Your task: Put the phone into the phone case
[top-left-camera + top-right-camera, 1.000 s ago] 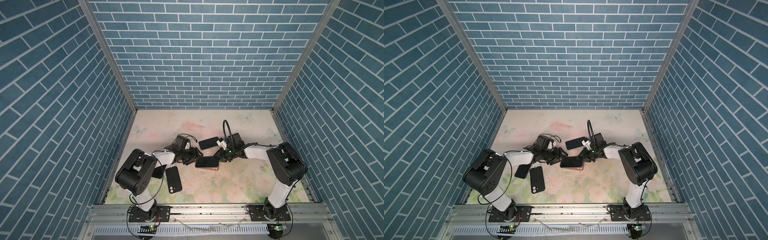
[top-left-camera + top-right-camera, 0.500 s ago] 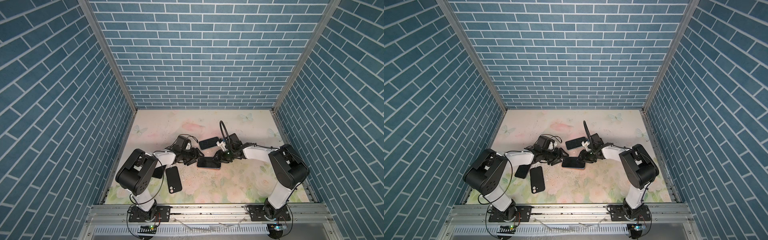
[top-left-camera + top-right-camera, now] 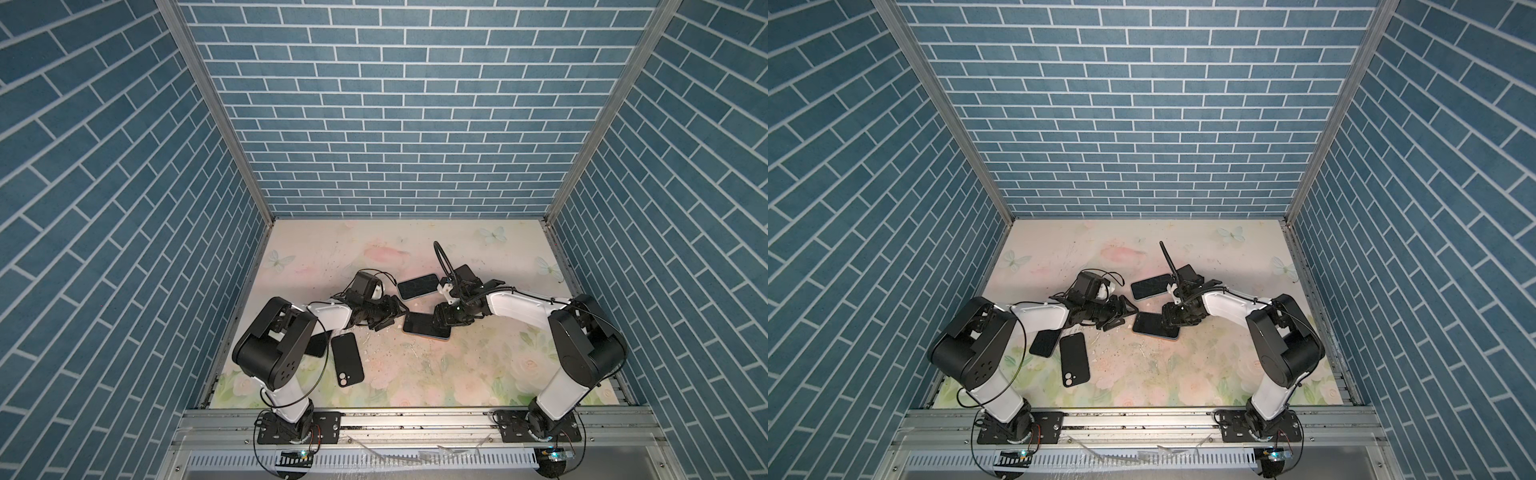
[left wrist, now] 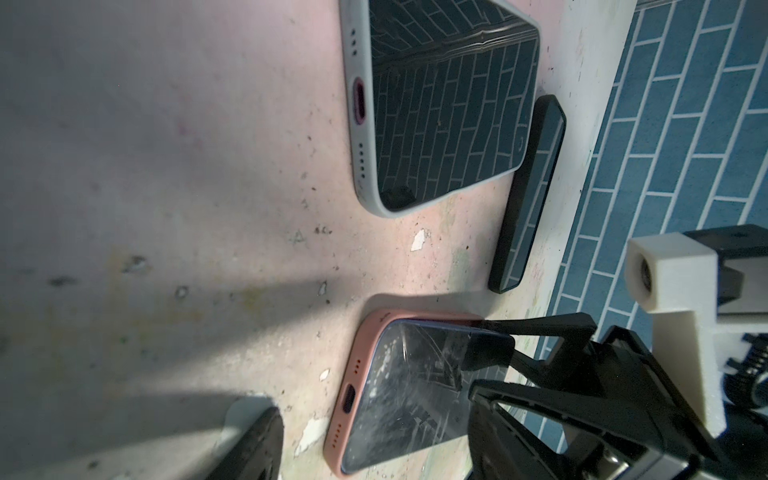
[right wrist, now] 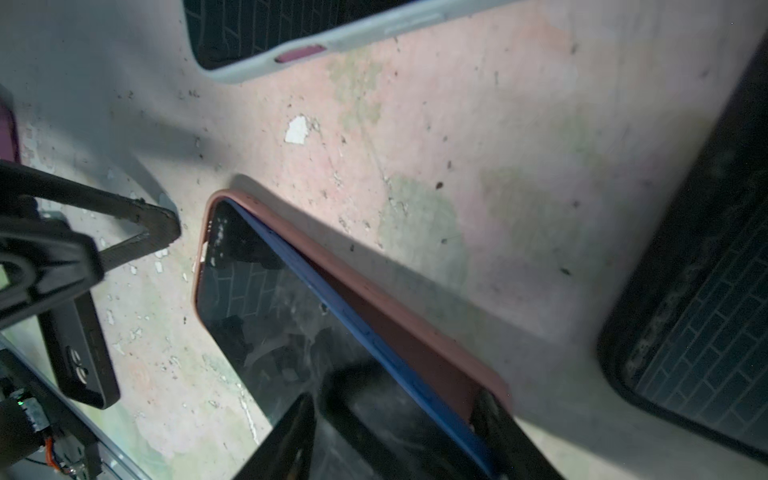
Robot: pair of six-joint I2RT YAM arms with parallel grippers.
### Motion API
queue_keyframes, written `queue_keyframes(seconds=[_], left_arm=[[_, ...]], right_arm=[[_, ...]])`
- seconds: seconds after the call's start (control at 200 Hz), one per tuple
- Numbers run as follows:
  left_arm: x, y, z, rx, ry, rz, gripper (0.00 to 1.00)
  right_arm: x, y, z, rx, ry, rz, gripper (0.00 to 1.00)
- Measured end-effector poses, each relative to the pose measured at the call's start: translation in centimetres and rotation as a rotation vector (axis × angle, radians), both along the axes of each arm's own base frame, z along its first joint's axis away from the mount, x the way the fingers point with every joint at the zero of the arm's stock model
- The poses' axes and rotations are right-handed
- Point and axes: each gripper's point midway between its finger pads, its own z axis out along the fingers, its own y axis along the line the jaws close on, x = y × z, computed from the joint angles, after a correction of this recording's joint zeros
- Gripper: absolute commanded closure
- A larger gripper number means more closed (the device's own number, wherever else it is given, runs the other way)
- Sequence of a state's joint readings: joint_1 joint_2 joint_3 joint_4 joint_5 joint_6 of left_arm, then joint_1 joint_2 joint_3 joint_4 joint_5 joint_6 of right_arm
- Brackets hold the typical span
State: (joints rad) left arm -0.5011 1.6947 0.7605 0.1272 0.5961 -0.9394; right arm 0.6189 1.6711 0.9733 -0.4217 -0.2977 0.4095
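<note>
White shells on both my forearms, left arm point(image 3: 330, 316) and right arm point(image 3: 519, 306), fat black joint housings point(image 3: 276, 353) behind. Black cable point(image 3: 439, 255) loops off my right wrist, beside a white printed mount point(image 4: 665, 266). Right gripper point(image 4: 478, 359): black, triangular-braced fingers point(image 4: 540, 328). Black base plates point(image 3: 328, 432), screwed down.

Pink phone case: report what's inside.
A blue-edged phone with a cracked screen sits in the pink phone case, one long edge unseated. It covers most of the case floor; the right gripper hides one end.

2 arms point(image 3: 328, 316) point(image 3: 519, 307), 1 pink case point(image 5: 415, 328), 1 blue phone point(image 5: 291, 311), 4 other handsets point(image 3: 1150, 286) point(image 3: 1185, 272) point(image 3: 1074, 359) point(image 3: 1044, 343)
</note>
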Motion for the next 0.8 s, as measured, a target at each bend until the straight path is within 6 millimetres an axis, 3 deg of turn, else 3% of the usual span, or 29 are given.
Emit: queue_keyframes(seconds=[0.34, 0.61, 0.8], left_arm=[[-0.7, -0.6, -0.1, 0.05, -0.017, -0.054, 0.26], [-0.8, -1.3, -0.1, 0.062, -0.024, -0.087, 0.26], [-0.7, -2.1, -0.1, 0.053, -0.031, -0.103, 0.27]], right_arm=[[0.6, -1.5, 3.8, -0.027, -0.128, -0.036, 0.4], [-1.7, -2.2, 0.1, -0.082, -0.042, -0.013, 0.42], [-2.4, -1.0, -1.1, -0.08, -0.027, 0.024, 0.42]])
